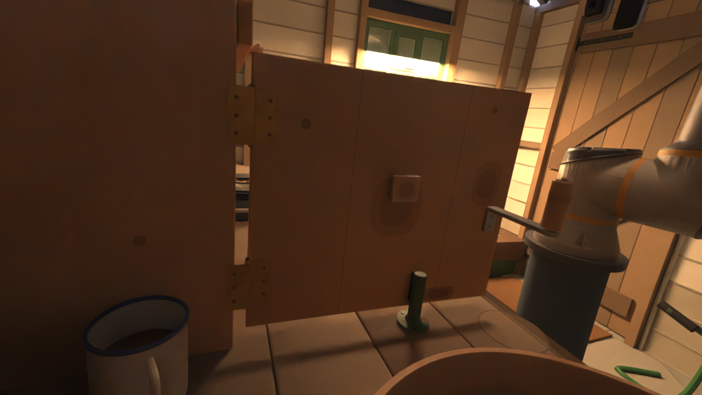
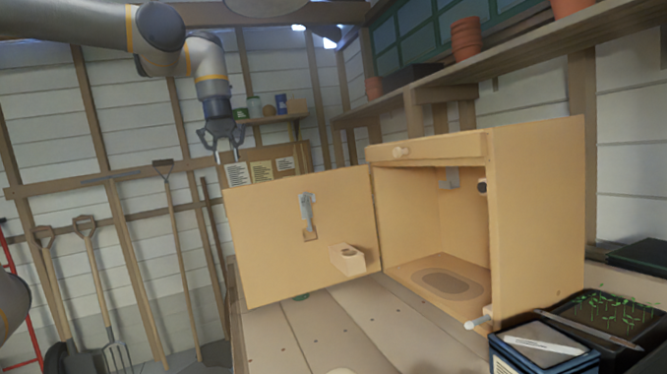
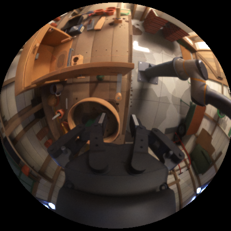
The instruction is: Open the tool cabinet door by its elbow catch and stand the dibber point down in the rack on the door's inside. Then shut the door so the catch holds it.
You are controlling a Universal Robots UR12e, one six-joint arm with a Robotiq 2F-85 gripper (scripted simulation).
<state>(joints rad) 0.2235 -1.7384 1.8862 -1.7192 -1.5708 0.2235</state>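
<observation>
My gripper [image 2: 224, 155] [image 3: 117, 121] hangs high above the free edge of the open cabinet door [image 2: 302, 236], fingers pointing down. It is open and holds nothing. The door [image 1: 383, 196] stands swung wide from the cabinet [image 2: 480, 224]. On its inside sit the rack block [image 2: 348, 259] and the catch plate [image 2: 307, 212]. The catch lever [image 1: 520, 221] with its wooden knob sticks out from the door's outer face. A pale dibber [image 2: 478, 321] stands upright on the bench, away from the cabinet.
Behind the door, garden tools hang on the shed wall [image 2: 95, 286]. A green door stop [image 1: 415, 304] stands on the bench by the door. A mug [image 1: 140, 344] and a large round pot [image 3: 95, 118] sit nearby. The arm's base [image 1: 569, 280] is beside the bench.
</observation>
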